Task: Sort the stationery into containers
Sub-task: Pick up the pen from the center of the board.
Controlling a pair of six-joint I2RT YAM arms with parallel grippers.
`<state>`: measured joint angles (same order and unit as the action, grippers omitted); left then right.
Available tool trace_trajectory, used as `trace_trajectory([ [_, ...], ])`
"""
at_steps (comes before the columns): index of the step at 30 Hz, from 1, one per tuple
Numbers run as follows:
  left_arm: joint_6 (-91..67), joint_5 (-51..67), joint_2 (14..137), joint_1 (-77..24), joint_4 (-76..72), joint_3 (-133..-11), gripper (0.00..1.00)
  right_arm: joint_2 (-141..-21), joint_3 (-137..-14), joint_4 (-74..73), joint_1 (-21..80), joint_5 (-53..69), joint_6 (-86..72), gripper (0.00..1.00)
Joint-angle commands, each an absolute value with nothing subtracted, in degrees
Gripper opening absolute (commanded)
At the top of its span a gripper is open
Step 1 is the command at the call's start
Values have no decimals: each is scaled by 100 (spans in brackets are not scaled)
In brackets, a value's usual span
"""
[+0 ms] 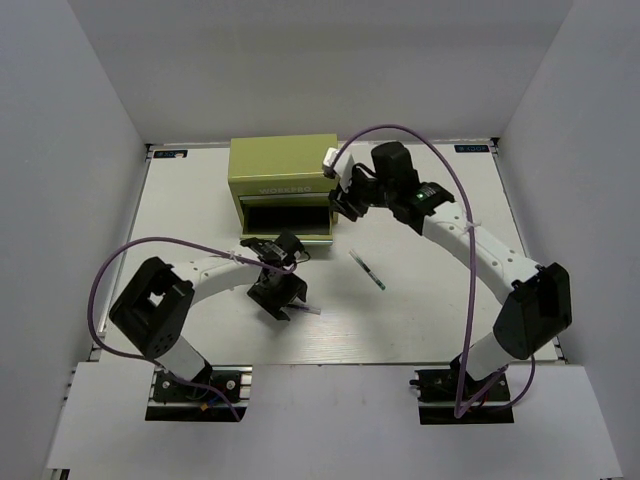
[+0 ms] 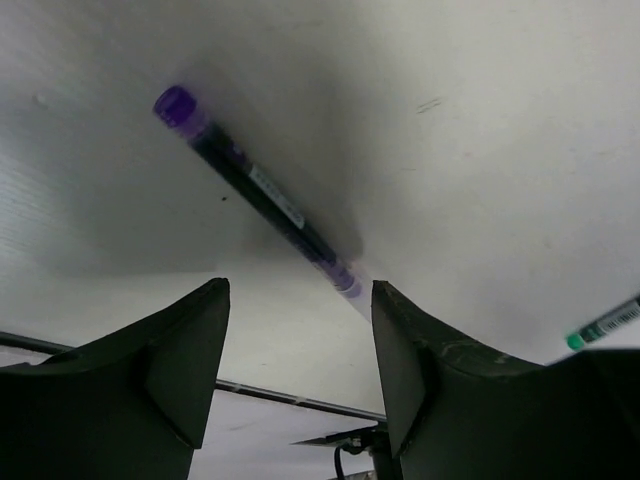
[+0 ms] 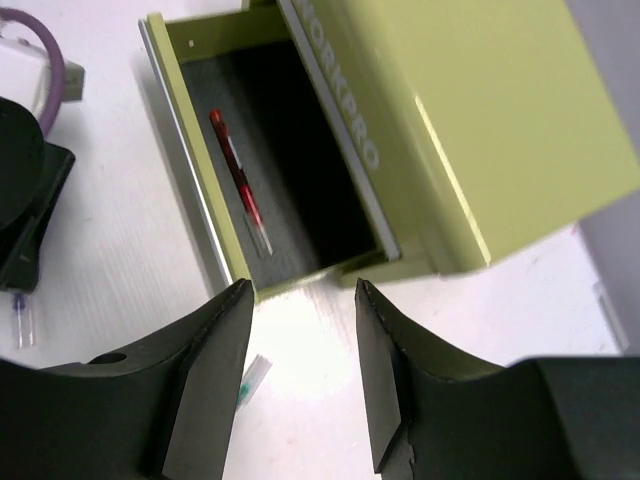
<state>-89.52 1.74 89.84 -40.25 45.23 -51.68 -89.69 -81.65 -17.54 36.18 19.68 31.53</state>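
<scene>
The olive-green chest (image 1: 283,165) stands at the back with its bottom drawer (image 1: 288,219) pulled open. In the right wrist view the drawer (image 3: 200,200) holds a red-and-white pen (image 3: 238,180). My right gripper (image 1: 343,197) is open and empty, just right of the drawer's front corner (image 3: 300,375). My left gripper (image 1: 283,300) is open, low over the table beside a purple-capped dark pen (image 2: 255,190), whose tip shows in the top view (image 1: 309,310). A green-tipped pen (image 1: 368,270) lies mid-table and shows in the wrist views (image 2: 605,325) (image 3: 254,376).
White walls close in the table on three sides. Purple cables (image 1: 150,245) loop over both arms. The left arm's black wrist (image 3: 25,210) sits near the drawer's front in the right wrist view.
</scene>
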Motion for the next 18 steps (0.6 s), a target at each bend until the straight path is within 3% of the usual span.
trace_trajectory([
  [1,-9421,-96,8991,-4183,4772,-5491,69,-8614,-7692,-1389,3402,2118,2786,52],
  [6,-9475,-290,9456,-4289,5062,-5871,66,-8271,-7226,-1362,3138,2241,2567,52],
  [9,-9527,-290,9571,-4289,5001,-5871,59,-8095,-7067,-1371,3015,2373,2452,53],
  [18,-9650,-290,9782,-4342,4948,-5582,57,-7717,-6592,-1371,2777,2461,2294,53],
])
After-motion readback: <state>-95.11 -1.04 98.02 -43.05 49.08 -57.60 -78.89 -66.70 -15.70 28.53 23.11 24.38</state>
